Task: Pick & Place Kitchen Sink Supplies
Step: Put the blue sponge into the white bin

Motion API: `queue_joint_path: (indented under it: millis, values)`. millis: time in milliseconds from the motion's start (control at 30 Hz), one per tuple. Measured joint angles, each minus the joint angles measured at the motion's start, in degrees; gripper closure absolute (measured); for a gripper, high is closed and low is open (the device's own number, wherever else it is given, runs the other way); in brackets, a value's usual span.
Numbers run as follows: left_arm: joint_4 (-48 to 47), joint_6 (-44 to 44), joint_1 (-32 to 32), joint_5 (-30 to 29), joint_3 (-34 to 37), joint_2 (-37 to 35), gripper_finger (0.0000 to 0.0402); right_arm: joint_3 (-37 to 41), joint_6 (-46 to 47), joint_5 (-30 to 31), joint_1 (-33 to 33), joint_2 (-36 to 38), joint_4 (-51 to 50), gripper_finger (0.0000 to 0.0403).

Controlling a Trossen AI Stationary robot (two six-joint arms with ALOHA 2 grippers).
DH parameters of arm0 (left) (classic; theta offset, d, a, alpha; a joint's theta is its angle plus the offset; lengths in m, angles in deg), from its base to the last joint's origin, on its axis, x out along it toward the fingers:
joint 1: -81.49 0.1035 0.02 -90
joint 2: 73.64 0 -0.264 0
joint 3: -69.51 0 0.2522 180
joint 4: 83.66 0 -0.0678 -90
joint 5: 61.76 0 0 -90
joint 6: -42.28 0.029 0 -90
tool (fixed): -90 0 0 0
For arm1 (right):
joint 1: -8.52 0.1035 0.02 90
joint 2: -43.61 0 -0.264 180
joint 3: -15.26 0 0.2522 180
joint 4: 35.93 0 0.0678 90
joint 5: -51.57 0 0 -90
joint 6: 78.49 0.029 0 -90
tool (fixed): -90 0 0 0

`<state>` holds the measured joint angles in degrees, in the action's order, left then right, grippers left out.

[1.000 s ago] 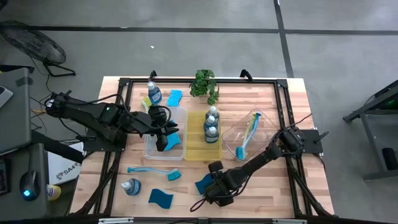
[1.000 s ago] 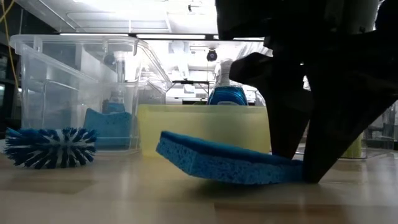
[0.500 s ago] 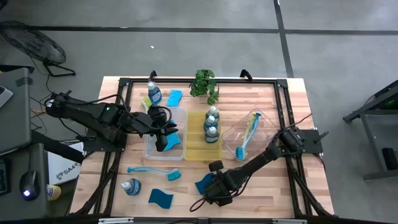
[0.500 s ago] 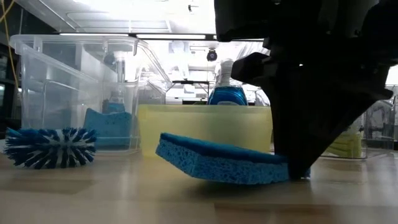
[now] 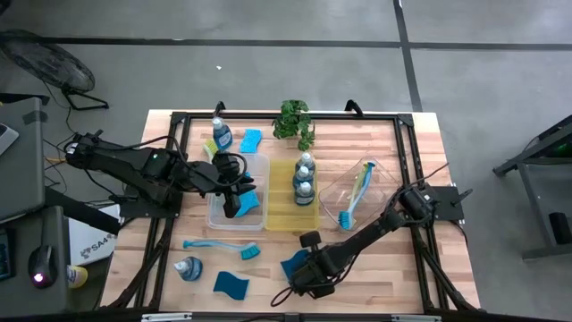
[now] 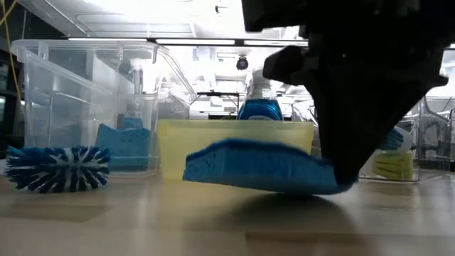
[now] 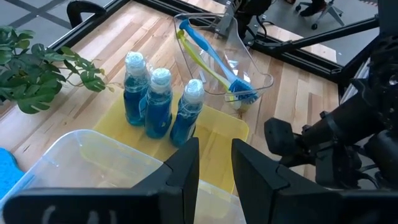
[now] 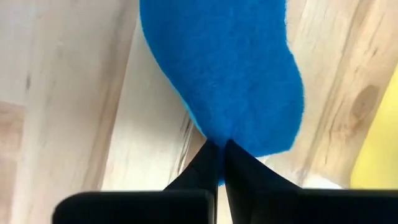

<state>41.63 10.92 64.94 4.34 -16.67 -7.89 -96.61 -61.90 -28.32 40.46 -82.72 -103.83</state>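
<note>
Right gripper (image 5: 298,268) sits low at the table's front edge, fingers (image 8: 214,163) pinched together on one end of a wavy blue sponge (image 6: 259,166). Sponge is clear of the wood at the gripped end and hangs roughly level, just in front of the yellow tray (image 6: 234,146). Right arm runs in a long low diagonal from its base at the right side of the table down to this spot, wrist bent toward the surface.

Left gripper (image 5: 234,199) reaches from the left side over the clear tray (image 5: 217,218), arm stretched nearly flat; its fingers (image 7: 184,171) stand slightly apart with nothing between them. Another sponge (image 5: 249,200) lies inside that tray.

Three soap bottles (image 7: 158,102) stand in the yellow tray. A blue brush (image 5: 223,246) lies on the wood nearby.
</note>
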Motion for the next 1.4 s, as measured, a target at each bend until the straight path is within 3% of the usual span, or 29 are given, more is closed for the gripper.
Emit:
queue_joint_path:
  millis: [433,800,1133,1400]
  values:
    - [-0.82,0.01,0.01,-0.04,0.00,0.00,0.0309,-10.32,-0.03,-0.76,-0.02,0.11,-9.79,0.0400]
    - [-1.27,2.67,0.02,1.33,0.00,0.00,0.0309,-24.49,-1.98,-10.01,-2.12,0.33,-16.85,0.0400]
    - [-1.21,8.80,0.02,10.33,0.00,0.00,0.0309,-36.95,-3.28,-14.50,-6.60,0.46,-24.61,0.0400]
    - [0.84,16.57,0.00,20.07,0.00,0.00,0.0309,-34.85,-0.61,-22.73,-12.71,5.16,-27.24,0.0395]
